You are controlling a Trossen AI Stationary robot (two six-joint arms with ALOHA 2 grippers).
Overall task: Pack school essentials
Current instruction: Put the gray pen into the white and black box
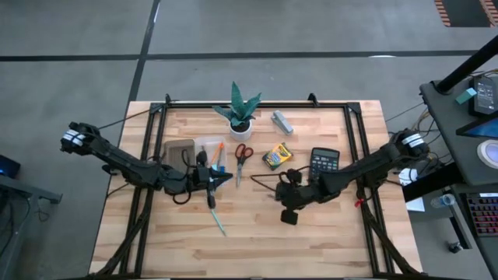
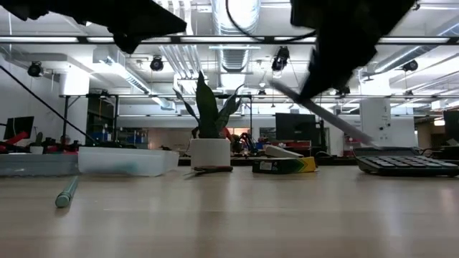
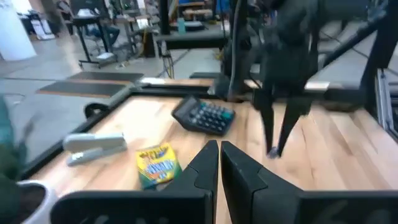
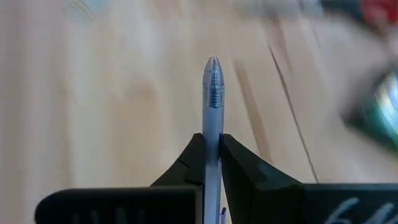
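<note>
A: Pale wood table (image 1: 257, 241), planked top. Report the right gripper (image 4: 212, 146).

B: The right gripper is clamped on a clear pen (image 4: 212, 93). In the right wrist view the barrel runs between the two fingers and the writing tip projects past the fingertips. In the low view the pen (image 2: 323, 115) hangs tilted above the table, not touching it. From above, this gripper (image 1: 289, 211) sits near the table's middle, below the crayon box (image 1: 276, 156) and beside the calculator (image 1: 324, 161).

A: Left gripper?

B: The left gripper (image 3: 219, 163) has its fingers pressed together with nothing between them. From above it (image 1: 212, 187) sits at the left of centre, just beside the clear tray (image 1: 208, 146).

A: Location of the remaining task items.

B: The red-handled scissors (image 1: 242, 158) lie flat between the tray and the crayon box. A teal pencil (image 1: 218, 218) lies loose on the wood below the left gripper. The clear tray holds thin pens or pencils; the exact count cannot be told.

A: Other objects?

B: A potted plant (image 1: 240, 110) stands at the far edge of the table. A grey stapler (image 1: 282, 121) lies to its right.
</note>
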